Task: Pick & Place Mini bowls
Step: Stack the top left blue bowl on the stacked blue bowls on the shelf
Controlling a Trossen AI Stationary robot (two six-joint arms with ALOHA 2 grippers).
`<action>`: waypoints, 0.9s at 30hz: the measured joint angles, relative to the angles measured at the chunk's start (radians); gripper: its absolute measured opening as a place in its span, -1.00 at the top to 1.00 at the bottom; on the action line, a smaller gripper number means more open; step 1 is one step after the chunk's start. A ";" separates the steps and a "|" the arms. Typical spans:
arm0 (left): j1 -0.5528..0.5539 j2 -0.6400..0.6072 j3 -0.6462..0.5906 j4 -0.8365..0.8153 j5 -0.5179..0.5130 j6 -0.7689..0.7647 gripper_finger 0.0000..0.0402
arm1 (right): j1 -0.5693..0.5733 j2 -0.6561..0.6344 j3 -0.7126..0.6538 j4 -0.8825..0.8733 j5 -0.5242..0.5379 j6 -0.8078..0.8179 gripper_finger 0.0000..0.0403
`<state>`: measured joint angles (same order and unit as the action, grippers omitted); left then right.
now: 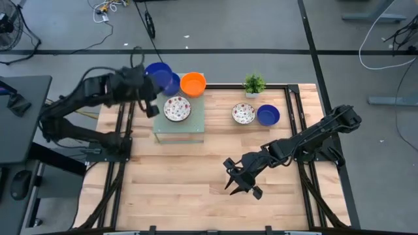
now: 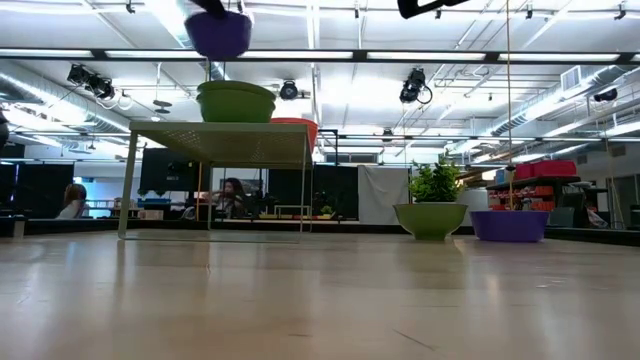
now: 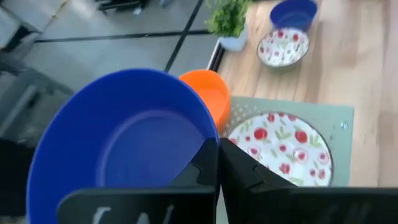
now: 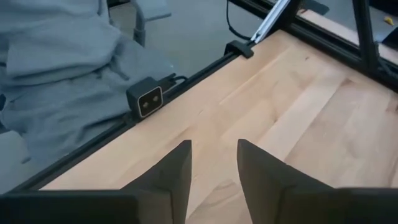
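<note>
- High view: right hand [image 1: 243,183] hovers with fingers apart, grasping nothing, over the bare near part of the wooden worktop [image 1: 183,189].
- Farther back, left hand [image 1: 151,98] pinches the rim of a solid dark blue round bowl [image 1: 159,73], lifted above the small pale green stand [image 1: 179,126].
- On that stand sit a white red-flowered bowl [image 1: 177,108] and an orange bowl [image 1: 192,83].

Visible: 3 blue bowls [image 1: 159,70] [image 1: 171,84] [image 1: 268,115], 1 orange bowl [image 1: 193,83], 2 floral bowls [image 1: 177,108] [image 1: 243,113], 1 potted plant [image 1: 254,85], 1 small raised stand [image 1: 179,128].
</note>
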<state>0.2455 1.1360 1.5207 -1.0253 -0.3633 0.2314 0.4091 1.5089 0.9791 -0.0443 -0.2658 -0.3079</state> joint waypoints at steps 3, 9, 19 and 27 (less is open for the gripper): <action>0.126 -0.002 -0.068 0.102 0.145 0.050 0.98 | 0.000 0.000 0.000 0.002 0.000 -0.010 0.37; 0.291 0.060 -0.189 0.197 0.236 0.104 0.97 | -0.003 0.000 0.000 0.003 0.019 -0.011 0.38; 0.448 0.123 -0.253 0.286 0.351 0.087 0.96 | -0.003 0.000 0.000 -0.003 0.019 0.001 0.38; 0.462 0.142 -0.253 0.294 0.398 0.052 0.96 | -0.003 0.000 0.000 -0.004 0.019 0.000 0.38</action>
<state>0.7075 1.2777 1.2682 -0.7311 0.0345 0.2833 0.4065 1.5089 0.9791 -0.0483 -0.2466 -0.3080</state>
